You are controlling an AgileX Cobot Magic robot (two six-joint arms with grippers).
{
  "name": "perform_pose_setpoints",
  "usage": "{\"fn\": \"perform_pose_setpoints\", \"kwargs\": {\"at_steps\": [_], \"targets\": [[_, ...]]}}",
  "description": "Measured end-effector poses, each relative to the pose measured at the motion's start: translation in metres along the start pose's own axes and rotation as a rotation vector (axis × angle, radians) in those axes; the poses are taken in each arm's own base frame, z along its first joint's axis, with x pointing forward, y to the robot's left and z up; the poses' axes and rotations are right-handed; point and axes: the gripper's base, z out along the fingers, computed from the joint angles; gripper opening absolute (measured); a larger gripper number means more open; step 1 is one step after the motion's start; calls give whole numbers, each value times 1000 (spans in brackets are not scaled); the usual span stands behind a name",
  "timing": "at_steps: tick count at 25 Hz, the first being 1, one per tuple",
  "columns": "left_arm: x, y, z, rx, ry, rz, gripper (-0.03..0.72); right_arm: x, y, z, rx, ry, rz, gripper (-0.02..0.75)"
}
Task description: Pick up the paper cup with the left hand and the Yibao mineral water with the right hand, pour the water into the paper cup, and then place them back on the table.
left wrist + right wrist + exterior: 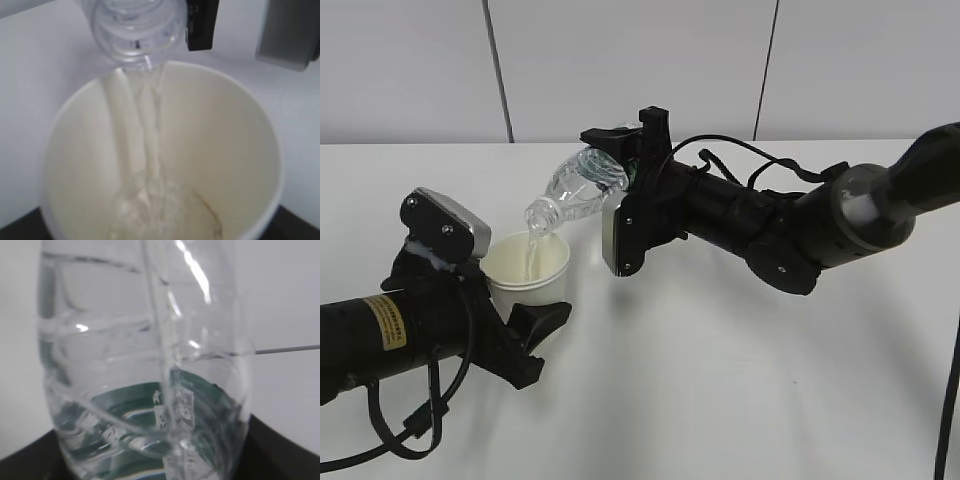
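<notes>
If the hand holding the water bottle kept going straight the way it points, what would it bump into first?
Probably the paper cup: the right hand points level, to the left and towards the back, and the Yibao mineral water mouth already hangs just above the rim. Depth is uncertain.

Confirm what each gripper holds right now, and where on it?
Left hand holds the paper cup around its lower wall. Right hand grips the Yibao mineral water at its labelled body, tilted, pouring.

Behind the work area you have a pale grey panelled wall (630, 70), split by two thin dark vertical seams (496, 70), both leaning slightly. Your right wrist view shows one thin dark line (287, 349) crossing a plain background.
</notes>
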Motion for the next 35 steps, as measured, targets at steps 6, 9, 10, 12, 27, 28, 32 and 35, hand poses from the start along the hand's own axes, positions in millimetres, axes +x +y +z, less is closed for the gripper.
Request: {"fn": "perform_pose_setpoints", "kwargs": {"at_steps": [6,9,10,12,27,28,32,35], "targets": [[0,0,0,0,1,0,443,0,0,0,0,0,-16,451],[0,0,0,0,1,0,443,0,0,0,2,-1,-21,451],[0,0,0,0,1,0,443,0,0,0,2,-1,-24,451],[0,0,0,0,2,1,443,0,0,0,2,-1,-26,451],[1,0,0,-1,8,1,443,0,0,0,2,-1,-37,451],[1,0,0,-1,8,1,443,0,0,0,2,-1,-38,451],[1,0,0,-1,8,1,443,0,0,0,2,-1,-41,451],[1,0,0,-1,10,1,442,0,0,0,2,-1,-44,451]]}}
